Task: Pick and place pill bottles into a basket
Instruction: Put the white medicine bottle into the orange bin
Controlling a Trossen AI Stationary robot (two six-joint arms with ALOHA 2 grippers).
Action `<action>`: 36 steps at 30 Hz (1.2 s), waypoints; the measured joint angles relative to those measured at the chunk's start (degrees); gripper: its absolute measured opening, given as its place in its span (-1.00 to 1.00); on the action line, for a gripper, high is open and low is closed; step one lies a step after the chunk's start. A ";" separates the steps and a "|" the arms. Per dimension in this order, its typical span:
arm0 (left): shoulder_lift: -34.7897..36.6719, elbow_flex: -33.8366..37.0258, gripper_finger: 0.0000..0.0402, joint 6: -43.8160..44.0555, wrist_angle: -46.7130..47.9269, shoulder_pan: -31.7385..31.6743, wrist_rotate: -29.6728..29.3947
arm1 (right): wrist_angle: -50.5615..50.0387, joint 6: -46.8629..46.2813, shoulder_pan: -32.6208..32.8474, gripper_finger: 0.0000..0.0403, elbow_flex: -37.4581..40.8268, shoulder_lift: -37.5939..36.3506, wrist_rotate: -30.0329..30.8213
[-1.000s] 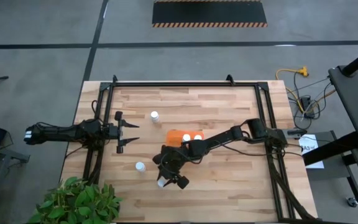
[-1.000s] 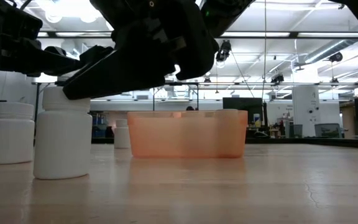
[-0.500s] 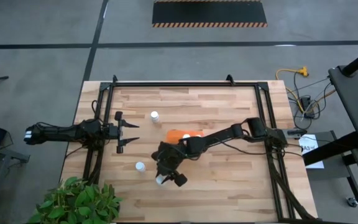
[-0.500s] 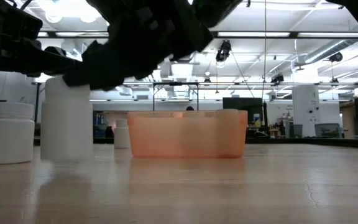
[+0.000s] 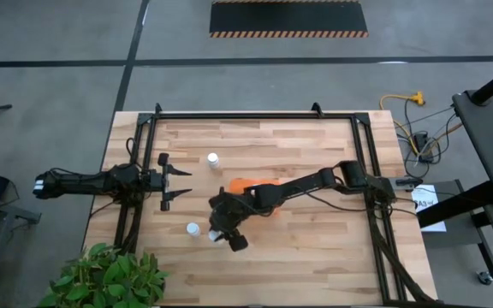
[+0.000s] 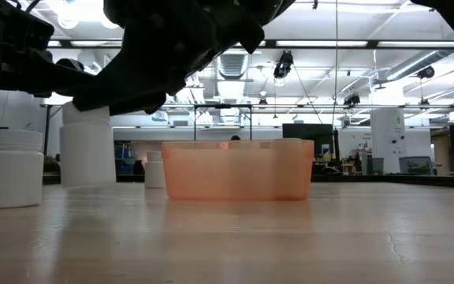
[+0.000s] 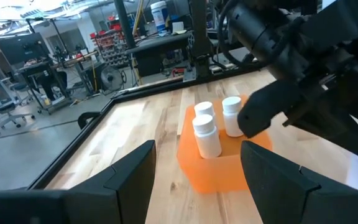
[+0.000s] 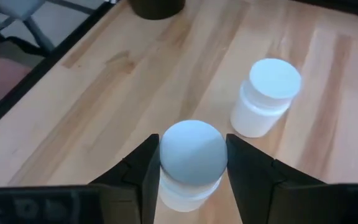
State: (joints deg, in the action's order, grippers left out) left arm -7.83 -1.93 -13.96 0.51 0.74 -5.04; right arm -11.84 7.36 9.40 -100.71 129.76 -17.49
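White bottle clamped in the right tool, lifted clear of the wooden worktop.

Right tool grips one pill bottle by its cap near the worktop's front; a second bottle stands just left of it. Farther back sits the orange basket holding three bottles, and beyond it a lone bottle. Left tool waits at the left, fingers wide.

White pill bottles, orange basket, pale striped wood table, dark tool
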 joint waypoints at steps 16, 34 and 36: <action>0.03 -0.01 0.08 0.02 -0.02 -0.01 0.02 | -0.98 -3.76 0.10 -0.30 5.82 -7.76 14.11; 0.03 -0.02 0.08 0.00 -0.02 0.00 0.00 | 12.19 -13.57 0.08 -0.30 32.90 -29.22 29.64; -0.01 -0.02 0.08 0.00 -0.03 0.00 0.01 | 14.00 -15.00 0.27 -0.30 36.49 -31.02 29.67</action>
State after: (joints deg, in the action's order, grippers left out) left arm -7.84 -1.96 -13.96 0.48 0.74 -5.03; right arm 2.16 -7.64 9.67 -64.22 98.74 12.18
